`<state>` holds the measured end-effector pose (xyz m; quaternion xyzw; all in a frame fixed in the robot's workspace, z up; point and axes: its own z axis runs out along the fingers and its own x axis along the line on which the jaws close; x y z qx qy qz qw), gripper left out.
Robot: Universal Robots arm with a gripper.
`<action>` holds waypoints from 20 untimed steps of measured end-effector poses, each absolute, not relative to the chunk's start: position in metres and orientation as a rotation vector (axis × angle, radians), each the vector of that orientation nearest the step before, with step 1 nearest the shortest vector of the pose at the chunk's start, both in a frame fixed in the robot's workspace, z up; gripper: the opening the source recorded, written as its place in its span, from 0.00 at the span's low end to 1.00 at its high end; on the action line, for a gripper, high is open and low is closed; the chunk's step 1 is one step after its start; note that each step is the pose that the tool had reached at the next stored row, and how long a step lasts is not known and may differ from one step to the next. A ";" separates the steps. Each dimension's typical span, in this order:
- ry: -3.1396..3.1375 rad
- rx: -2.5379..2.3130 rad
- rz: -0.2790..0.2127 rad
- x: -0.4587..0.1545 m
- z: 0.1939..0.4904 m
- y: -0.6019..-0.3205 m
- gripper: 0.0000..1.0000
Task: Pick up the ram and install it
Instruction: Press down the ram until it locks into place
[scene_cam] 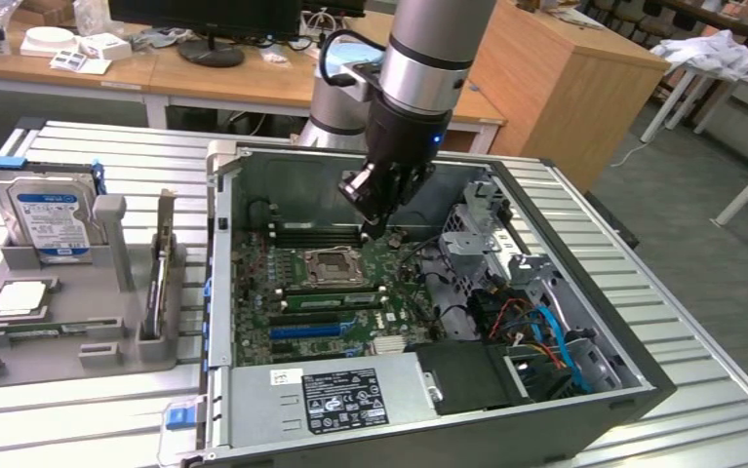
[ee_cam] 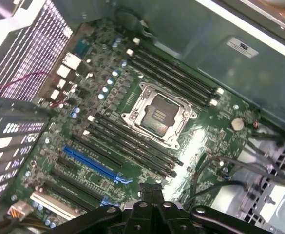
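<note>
Nearest my wrist camera, the tool point(ee_cam: 152, 195) is clenched with nothing visible between its tips, poised above the memory slots point(ee_cam: 132, 146) beside the empty CPU socket point(ee_cam: 157, 114), presumably lined up with them. In the exterior view the tool point(scene_cam: 371, 232) hangs inside the open computer case point(scene_cam: 634, 390) at frame centre. The ram point(scene_cam: 162, 268) stands on edge in the grey holder point(scene_cam: 35, 341) at left, uncollected, near the hard drive point(scene_cam: 46, 214).
</note>
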<state>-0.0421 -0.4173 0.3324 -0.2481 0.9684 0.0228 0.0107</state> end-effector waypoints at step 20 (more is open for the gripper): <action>3.092 -0.369 0.066 -0.044 0.332 -0.417 0.11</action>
